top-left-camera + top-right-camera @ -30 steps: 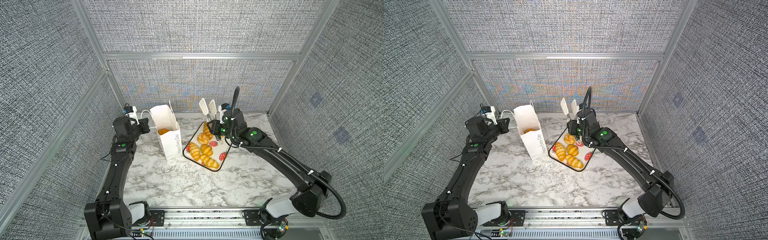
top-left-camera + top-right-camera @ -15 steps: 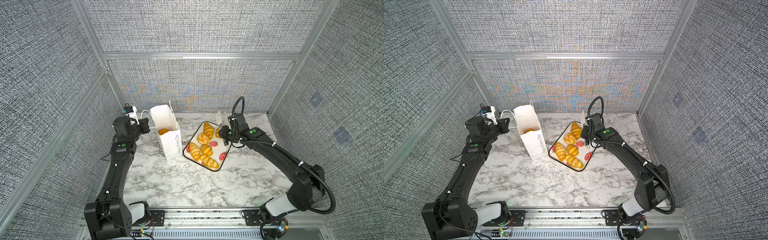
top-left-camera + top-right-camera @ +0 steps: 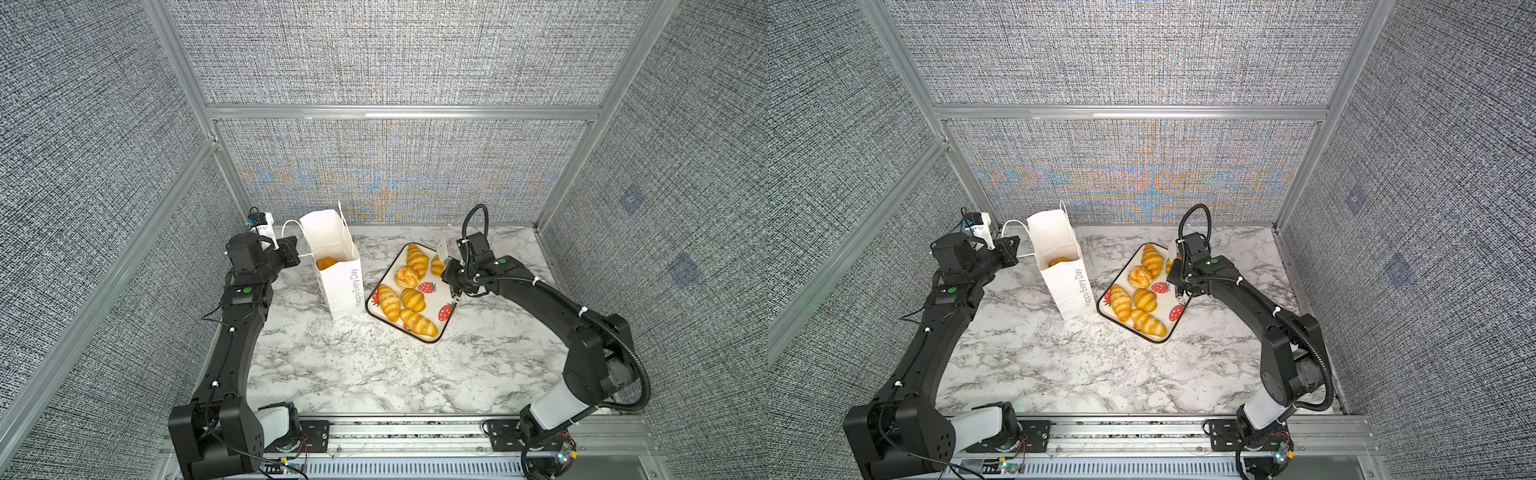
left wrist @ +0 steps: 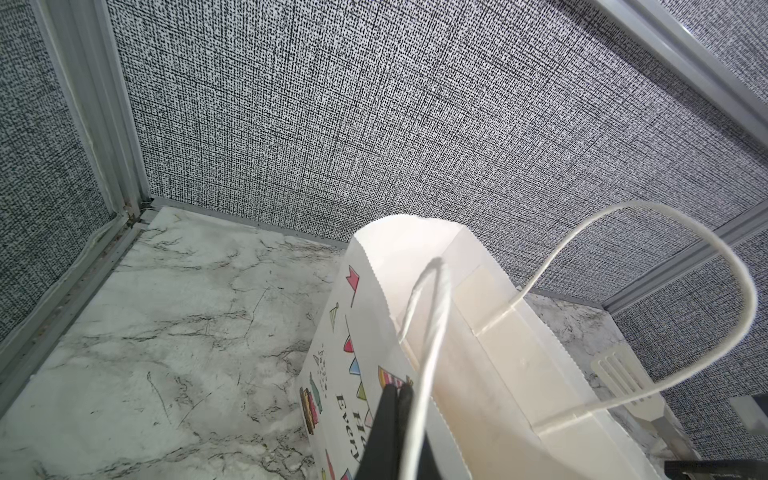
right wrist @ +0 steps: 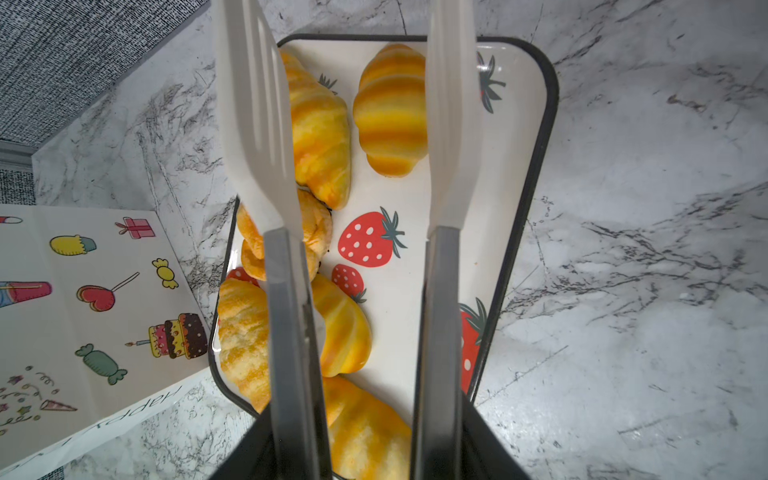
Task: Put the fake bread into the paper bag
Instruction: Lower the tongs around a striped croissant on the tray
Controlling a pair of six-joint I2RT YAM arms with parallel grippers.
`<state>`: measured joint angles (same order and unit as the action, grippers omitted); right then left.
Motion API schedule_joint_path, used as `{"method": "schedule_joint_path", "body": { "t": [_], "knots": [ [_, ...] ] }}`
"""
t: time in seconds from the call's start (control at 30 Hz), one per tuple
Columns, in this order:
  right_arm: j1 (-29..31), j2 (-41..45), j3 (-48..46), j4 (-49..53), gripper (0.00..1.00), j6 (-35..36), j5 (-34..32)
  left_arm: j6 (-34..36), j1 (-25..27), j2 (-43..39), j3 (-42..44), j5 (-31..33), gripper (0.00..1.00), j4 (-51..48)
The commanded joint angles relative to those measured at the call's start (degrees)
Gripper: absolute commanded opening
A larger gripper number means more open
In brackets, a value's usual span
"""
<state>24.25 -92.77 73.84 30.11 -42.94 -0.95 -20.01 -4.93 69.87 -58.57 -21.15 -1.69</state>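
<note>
The white paper bag (image 3: 343,282) (image 3: 1071,286) stands upright and open, with one piece of fake bread (image 3: 327,262) inside. Several more golden pieces (image 3: 412,299) (image 3: 1144,299) lie on the strawberry tray (image 3: 446,328). My left gripper (image 3: 291,254) (image 4: 395,390) is shut on the bag's near cord handle (image 4: 432,332), which is pulled out sideways. My right gripper (image 3: 451,278) (image 5: 365,436) is shut on white-tipped tongs (image 5: 253,124). The tongs are spread over the tray's far end, astride a roll (image 5: 390,112) without touching it.
The tray sits directly right of the bag on the marble table (image 3: 374,374). The bag's far handle (image 4: 706,270) arches up freely. Fabric walls with metal posts close in the back and sides. Bare marble lies in front of the tray and bag.
My right arm has drawn back to the right and tipped the tongs from pointing upward to lying low over the tray's far end. The left arm and bag have not moved.
</note>
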Motion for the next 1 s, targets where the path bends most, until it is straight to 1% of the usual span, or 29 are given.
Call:
{"method": "schedule_joint_path", "body": {
  "t": [0.0, 0.27, 0.57, 0.97],
  "knots": [
    [-0.51, -0.51, 0.08, -1.5, 0.49, -0.68, 0.95, -0.21, 0.05, -0.04, 0.29, -0.6, 0.0, 1.69],
    [-2.33, -2.61, -0.45, -2.68, 0.51, -1.12, 3.67, -0.22, 0.0, 0.0, 0.29, -0.56, 0.0, 1.69],
    [-3.08, -5.1, -0.46, -3.62, 0.52, -0.47, 4.86, -0.12, 0.01, 0.0, 0.29, -0.5, 0.0, 1.61],
    [-3.66, -8.69, 2.31, -2.76, 0.52, 0.79, 5.65, -0.07, -0.08, 0.1, 0.21, -0.53, 0.0, 1.61]
  ]
}}
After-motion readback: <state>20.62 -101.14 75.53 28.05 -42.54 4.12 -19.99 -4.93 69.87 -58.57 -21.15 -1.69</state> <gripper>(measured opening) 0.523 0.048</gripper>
